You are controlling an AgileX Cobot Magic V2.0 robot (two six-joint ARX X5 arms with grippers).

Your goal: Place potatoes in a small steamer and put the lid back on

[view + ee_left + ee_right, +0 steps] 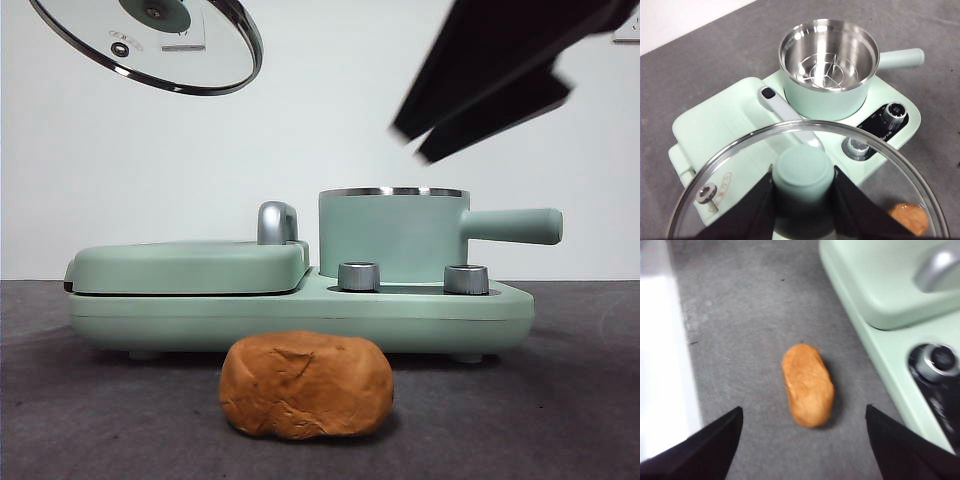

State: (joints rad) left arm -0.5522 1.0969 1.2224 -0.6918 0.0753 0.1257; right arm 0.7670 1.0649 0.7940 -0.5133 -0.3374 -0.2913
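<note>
The lid (805,175) is being held high above the table by the left gripper (803,187), with its two jaws clamped on the small green knob. The pot (392,235) is being left uncovered on the green cooker base (300,310), and only a steel rack is being seen inside it. The potato (306,385) is lying on the grey table (580,400), just in front of the base and not in the pot.

The right gripper (802,440) is being held above the potato, with its jaws wide apart and nothing between them.

Some things could go wrong from here. The potato looks narrower than the pot, but it could still be caught on the steel rim if it is lowered tilted. Its skin is lumpy, so it could be rolled away or slipped out if the jaws are closed off its middle. The glass lid could also be dropped if the hold on the knob is loosened.

Small marks are being seen on the black panel beside the dials (895,111), but no writing can be read.
</note>
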